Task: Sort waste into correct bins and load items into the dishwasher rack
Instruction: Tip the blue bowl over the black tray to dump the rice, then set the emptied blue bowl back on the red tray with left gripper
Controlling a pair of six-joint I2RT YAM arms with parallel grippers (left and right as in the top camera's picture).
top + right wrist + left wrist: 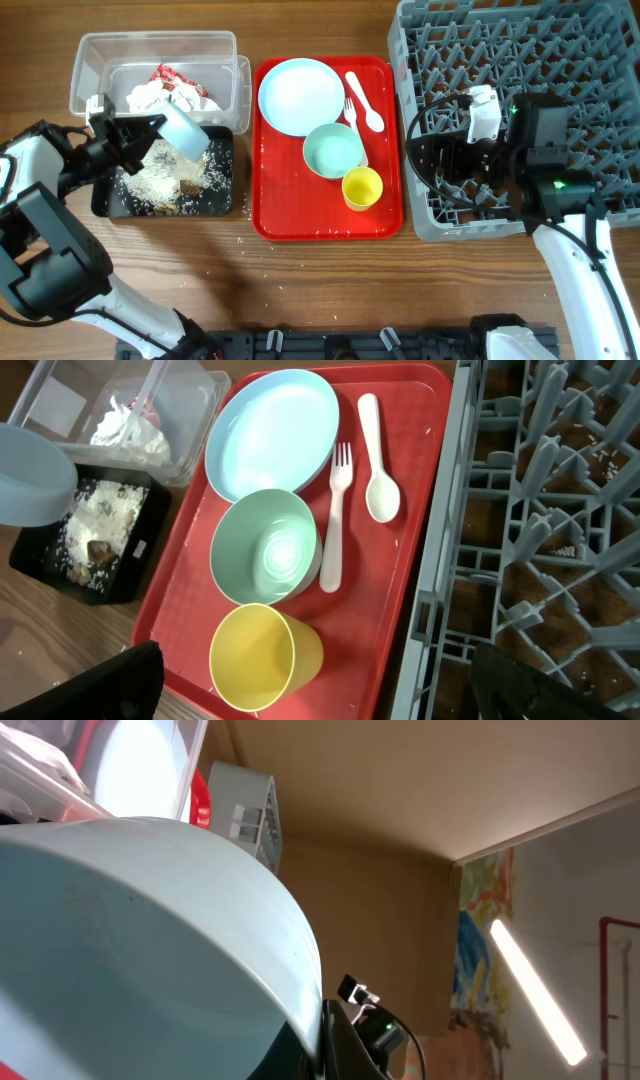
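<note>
Tilting above the shallow black rectangular tray (104,202), a light blue round bowl (186,130) is pinched at its edge by the left fingers (128,145), its pale outer wall filling most of the left wrist view. Below it the tray holds white rice-like food scraps with brown bits (165,180), and a few loose grains lie on the wooden surface (320,290) just beside the tray. Behind the tray, touching or nearly touching it, stands the clear rectangular plastic tub (150,40), with a crumpled white paper napkin (150,96) and a small red snack wrapper (165,73) inside. To the right, the flat red serving tray (300,218) carries a light blue round plate (300,95), a second, mint green bowl (333,150) standing upright just in front of it, a small yellow cup (362,187) near that bowl, and a white plastic fork (333,530) and white plastic spoon (378,455) lying side by side. The right fingers (130,680) are spread wide and hold nothing, hovering over the near left part of the large grey plastic grid rack (450,50), whose pegs carry no dishes.
</note>
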